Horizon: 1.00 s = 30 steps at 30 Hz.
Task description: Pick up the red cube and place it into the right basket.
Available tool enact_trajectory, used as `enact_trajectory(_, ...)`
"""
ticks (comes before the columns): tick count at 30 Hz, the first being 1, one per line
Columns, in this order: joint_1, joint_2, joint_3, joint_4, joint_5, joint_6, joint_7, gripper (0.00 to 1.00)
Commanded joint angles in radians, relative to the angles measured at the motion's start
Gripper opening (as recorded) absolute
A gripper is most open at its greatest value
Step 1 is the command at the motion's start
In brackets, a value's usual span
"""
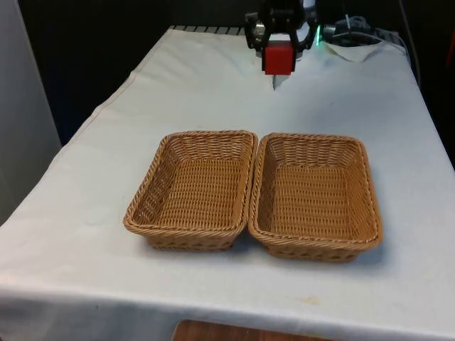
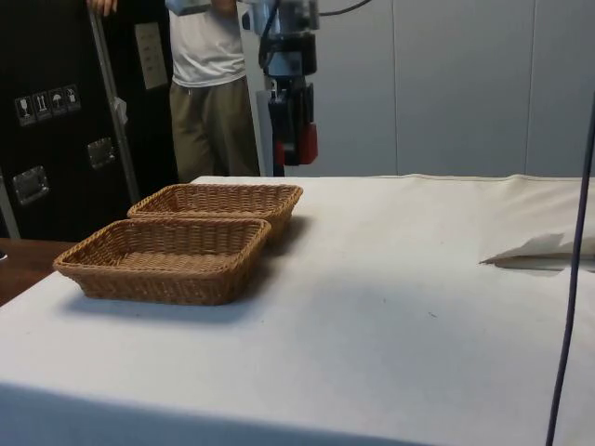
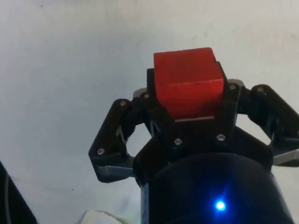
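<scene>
A red cube (image 1: 278,57) hangs in the air above the table's far end, with my gripper (image 1: 278,69) shut on it. From the side the red cube (image 2: 308,143) and gripper (image 2: 296,149) sit well above the cloth, just beyond the baskets. In the wrist view the black fingers (image 3: 150,91) press both sides of the red cube (image 3: 187,79). The right basket (image 1: 372,213) is brown wicker and holds nothing; it is the nearer basket (image 2: 139,279) from the side. The left basket (image 1: 142,206) touches it and also holds nothing.
A crumpled white sheet (image 1: 359,50) lies at the far end on the front view's right, also seen from the side (image 2: 539,249). A person (image 2: 209,84) stands behind the table. A cable (image 2: 569,279) hangs near the side camera.
</scene>
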State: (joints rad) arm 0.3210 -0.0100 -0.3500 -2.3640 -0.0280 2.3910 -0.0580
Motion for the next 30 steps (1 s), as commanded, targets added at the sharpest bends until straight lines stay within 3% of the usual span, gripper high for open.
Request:
enact_trajectory(1, -0.003, 0.017, -0.006, 0.022, 0.011, -0.015, -0.018, 0.02)
enact_trajectory(7, -0.007, 0.076, -0.032, 0.088, 0.021, -0.023, -0.052, 0.02)
enact_trajectory(8, -0.004, 0.070, -0.032, 0.081, 0.006, -0.015, -0.038, 0.02)
enact_trajectory(11, -0.011, 0.100, -0.043, 0.113, 0.028, -0.022, -0.068, 0.02)
enact_trajectory(16, -0.012, 0.153, -0.062, 0.161, 0.060, -0.017, -0.106, 0.02)
enact_trajectory(17, -0.007, 0.146, -0.066, 0.154, 0.043, -0.014, -0.093, 0.02)
enact_trajectory(18, -0.013, 0.164, -0.064, 0.171, 0.067, -0.016, -0.114, 0.02)
enact_trajectory(24, -0.019, 0.252, -0.077, 0.251, 0.124, -0.016, -0.163, 0.02)
enact_trajectory(25, -0.012, 0.250, -0.084, 0.248, 0.112, -0.013, -0.153, 0.02)
enact_trajectory(26, -0.020, 0.264, -0.079, 0.263, 0.131, -0.017, -0.168, 0.02)
enact_trajectory(30, -0.025, 0.325, -0.088, 0.323, 0.164, -0.021, -0.197, 0.02)
